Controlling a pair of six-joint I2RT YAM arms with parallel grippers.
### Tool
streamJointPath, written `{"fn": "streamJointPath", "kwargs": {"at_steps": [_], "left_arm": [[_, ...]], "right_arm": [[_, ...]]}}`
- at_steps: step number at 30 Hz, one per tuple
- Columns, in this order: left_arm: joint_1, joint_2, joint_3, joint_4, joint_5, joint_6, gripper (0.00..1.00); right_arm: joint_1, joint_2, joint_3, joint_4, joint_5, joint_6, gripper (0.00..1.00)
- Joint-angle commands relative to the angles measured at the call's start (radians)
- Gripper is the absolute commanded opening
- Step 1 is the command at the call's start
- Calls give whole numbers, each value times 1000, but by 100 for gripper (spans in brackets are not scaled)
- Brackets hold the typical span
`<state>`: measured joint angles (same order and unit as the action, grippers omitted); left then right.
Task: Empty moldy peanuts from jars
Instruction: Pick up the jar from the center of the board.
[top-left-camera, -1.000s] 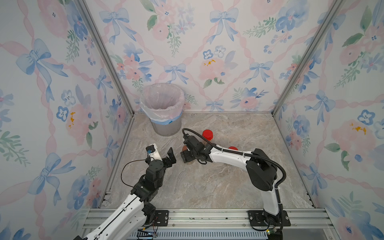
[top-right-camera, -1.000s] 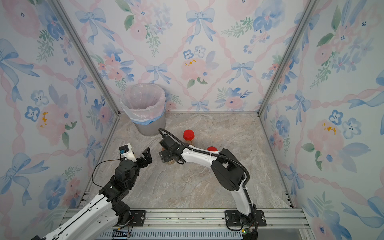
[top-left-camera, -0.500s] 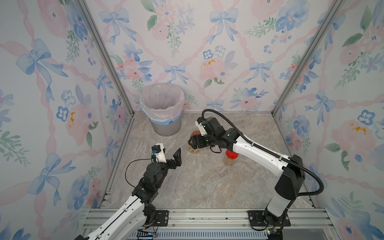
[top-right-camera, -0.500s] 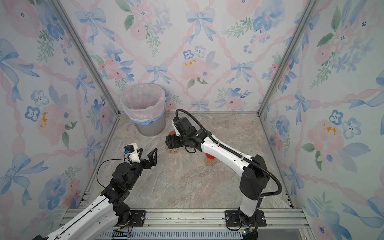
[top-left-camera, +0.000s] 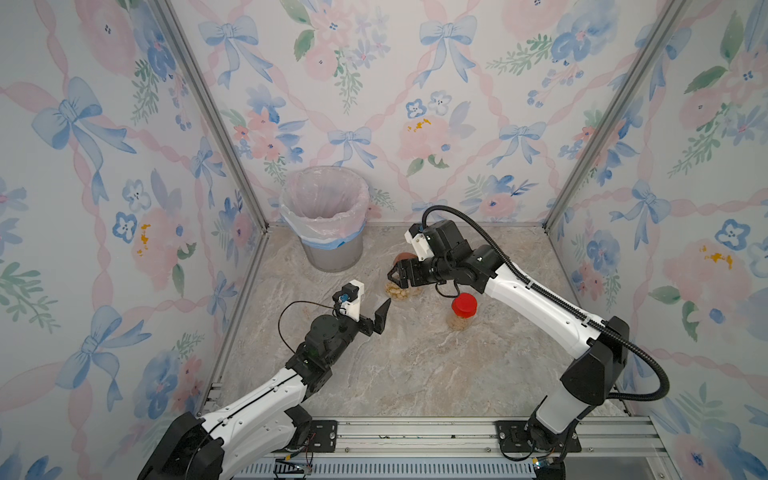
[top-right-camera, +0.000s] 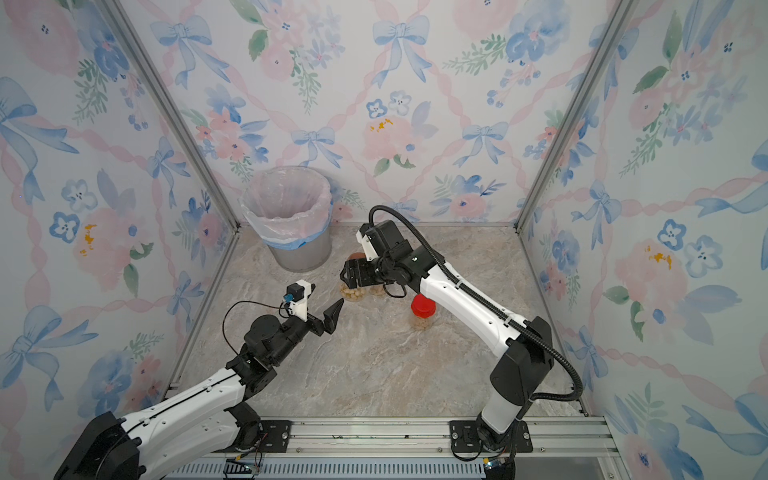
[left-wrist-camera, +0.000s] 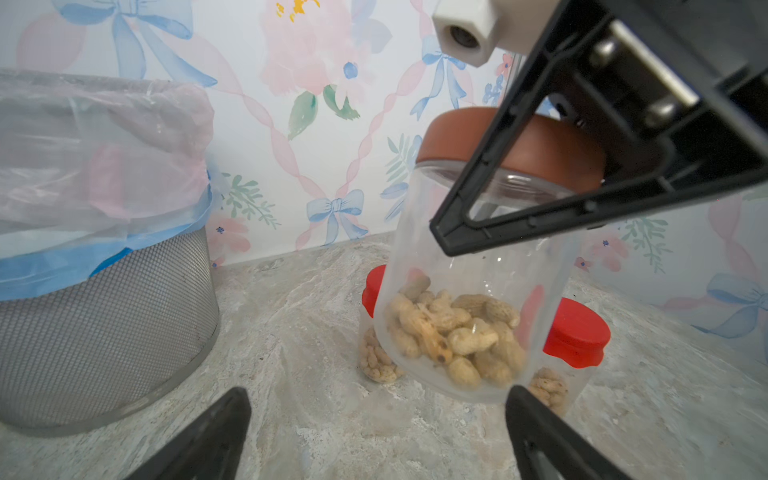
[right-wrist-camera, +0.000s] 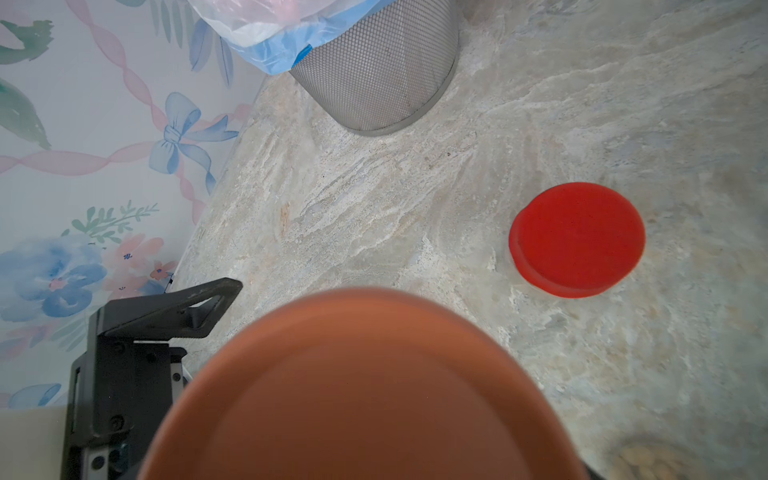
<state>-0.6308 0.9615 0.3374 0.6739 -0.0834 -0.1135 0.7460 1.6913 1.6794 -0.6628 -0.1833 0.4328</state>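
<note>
**Bimanual cell: overhead stereo pair and two wrist cameras.** My right gripper (top-left-camera: 397, 277) is clamped on the brown-lidded jar (left-wrist-camera: 469, 291). One black finger (left-wrist-camera: 540, 220) crosses the clear wall just under the brown lid (left-wrist-camera: 511, 141), and that lid fills much of the right wrist view. The jar leans rather than standing upright; I cannot tell whether its base clears the table (top-left-camera: 415, 374). The moldy peanuts (left-wrist-camera: 457, 336) lie heaped in its lower end. In both top views the jar sits between the bin (top-left-camera: 326, 218) and the first red-lidded jar (top-left-camera: 463, 305).

My left gripper (left-wrist-camera: 374, 436) is spread wide and holds nothing. Its two black fingertips (left-wrist-camera: 212, 436) stand far apart in the left wrist view, pointing at the held jar from near it without touching.

The first red-lidded jar stands upright in the open, capped, with a shallow layer of peanuts at its bottom. The second red-lidded jar (left-wrist-camera: 371, 291) shows behind the held jar in the left wrist view, also capped and upright; in the top views my right arm covers most of it. The bin, grey mesh with a pinkish liner, stands in the back left corner, apart from both grippers.
</note>
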Motion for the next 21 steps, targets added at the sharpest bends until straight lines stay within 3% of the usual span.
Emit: {"fn": "streamJointPath", "kwargs": {"at_steps": [1,21], "left_arm": [[-6,43,38,52,51,84,98],[-6,158,77,146,65,96,98]], "right_arm": [[-6,1,59,37,-53,-14,60],[44,36,89,99,-111,18,59]]}}
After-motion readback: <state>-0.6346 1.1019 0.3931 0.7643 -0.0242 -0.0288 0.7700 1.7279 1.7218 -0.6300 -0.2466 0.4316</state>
